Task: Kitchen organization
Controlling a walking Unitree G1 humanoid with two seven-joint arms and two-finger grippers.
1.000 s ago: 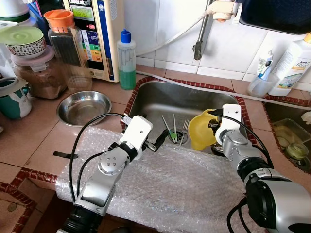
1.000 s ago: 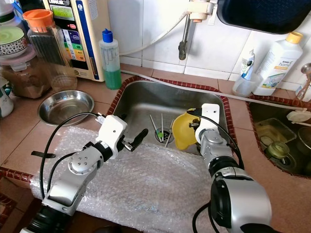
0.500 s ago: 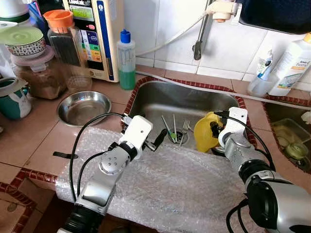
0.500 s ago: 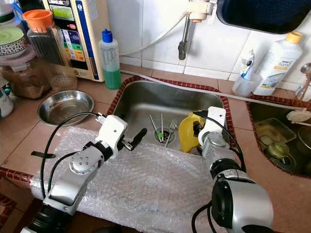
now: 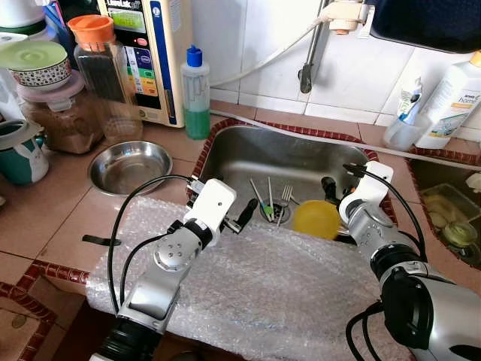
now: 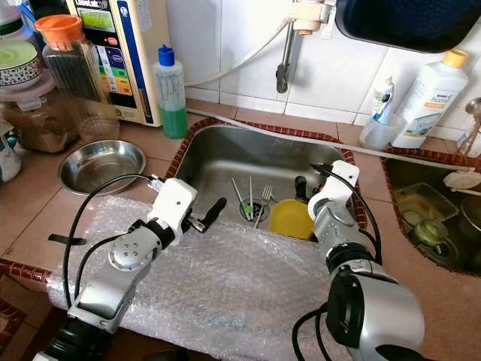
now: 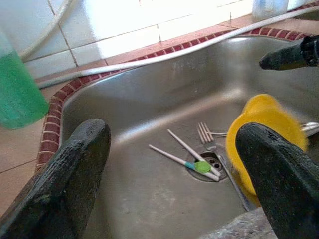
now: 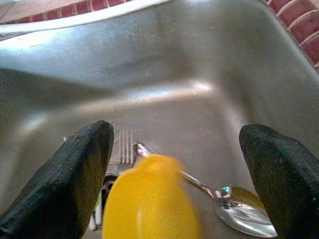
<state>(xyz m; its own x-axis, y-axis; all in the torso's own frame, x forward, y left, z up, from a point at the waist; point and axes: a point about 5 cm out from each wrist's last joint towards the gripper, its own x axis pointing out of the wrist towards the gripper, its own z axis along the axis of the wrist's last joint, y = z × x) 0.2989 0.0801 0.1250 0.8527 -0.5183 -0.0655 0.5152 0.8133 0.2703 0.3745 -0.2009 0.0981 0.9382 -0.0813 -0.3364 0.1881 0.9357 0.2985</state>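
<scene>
One yellow bowl (image 5: 317, 219), blurred, lies in the sink (image 5: 248, 154) below the wide-open, empty right gripper (image 8: 174, 164).

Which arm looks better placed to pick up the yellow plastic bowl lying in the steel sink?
Probably the right. The right gripper, open, hangs inside the sink directly beside the yellow plastic bowl; the left gripper, also open, sits at the near rim.

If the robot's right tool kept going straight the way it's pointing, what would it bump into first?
Probably the yellow bowl, lying low between the right tool's open fingers. Past it are the fork and spoon on the sink floor. Depth is hard to judge.
</scene>
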